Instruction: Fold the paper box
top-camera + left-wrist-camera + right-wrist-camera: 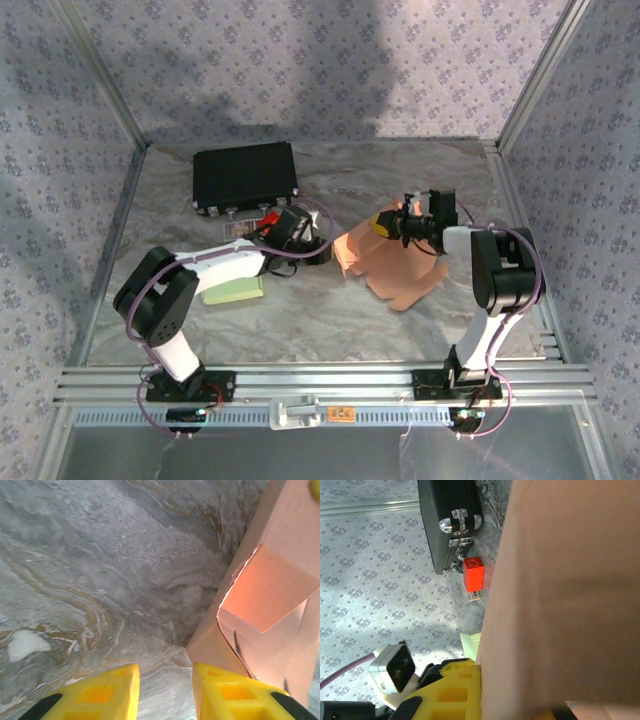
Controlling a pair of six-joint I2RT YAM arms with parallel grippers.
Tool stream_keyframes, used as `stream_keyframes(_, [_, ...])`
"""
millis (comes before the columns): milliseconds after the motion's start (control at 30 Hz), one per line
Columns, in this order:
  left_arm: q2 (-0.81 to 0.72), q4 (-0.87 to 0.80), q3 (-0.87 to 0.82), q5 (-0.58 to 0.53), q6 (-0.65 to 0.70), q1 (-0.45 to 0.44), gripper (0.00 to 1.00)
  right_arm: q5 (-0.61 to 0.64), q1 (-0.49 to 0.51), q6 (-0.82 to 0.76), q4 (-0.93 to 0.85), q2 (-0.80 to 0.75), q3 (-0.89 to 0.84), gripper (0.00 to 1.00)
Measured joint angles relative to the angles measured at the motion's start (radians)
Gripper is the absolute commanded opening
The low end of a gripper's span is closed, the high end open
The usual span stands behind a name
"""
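1. The peach cardboard paper box (400, 270) lies at about 3 o'clock from the middle of the grey marble-patterned table (330, 320). It is only partly formed: some panels stand up and the others are flat on the table.
2. Your right gripper (392, 228) is at the 12 o'clock end of the box. Its fingers are closed, pinching a thin panel.
3. Your left gripper (164, 674) is at the 9 o'clock edge of the box. Its yellow fingers stand apart with only the table between them, and one finger is just beside the raised wall.
4. I judge that the step in hand is raising and tucking a side wall, and that the folding is in its early or middle part.
5. The next move asks you to bring the left fingers onto that wall and press it along its crease while the right side holds the box steady. The paper may buckle.
6. Count: one box, two grippers, one black hard case (245, 175) at 11 o'clock, one red block (473, 575) near it, and one pale green pad (235, 291) at 8 o'clock.
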Motion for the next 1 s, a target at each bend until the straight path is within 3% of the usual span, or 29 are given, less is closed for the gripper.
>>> stream_keyframes(133, [0.048, -0.033, 0.034, -0.027, 0.042, -0.021, 0.35, -0.008, 0.006, 0.005, 0.005, 0.000, 0.000, 0.00])
stream_keyframes(267, [-0.010, -0.116, 0.037, -0.149, 0.036, -0.019, 0.37, 0.001, 0.039, 0.042, 0.027, 0.000, 0.013, 0.00])
stream_keyframes(400, [-0.211, -0.195, -0.001, -0.267, 0.006, 0.021, 0.39, 0.031, 0.121, 0.085, 0.053, 0.005, 0.080, 0.00])
stream_keyframes(500, [-0.375, -0.218, -0.055, -0.296, -0.013, 0.089, 0.38, 0.047, 0.192, 0.131, 0.125, 0.037, 0.144, 0.00])
stream_keyframes(700, [-0.518, -0.252, -0.201, -0.268, -0.018, 0.215, 0.38, 0.053, 0.249, 0.199, 0.270, 0.143, 0.169, 0.00])
stream_keyframes(1000, [-0.455, -0.254, -0.251, -0.157, 0.019, 0.233, 0.38, 0.048, 0.233, 0.163, 0.189, 0.188, 0.193, 0.00])
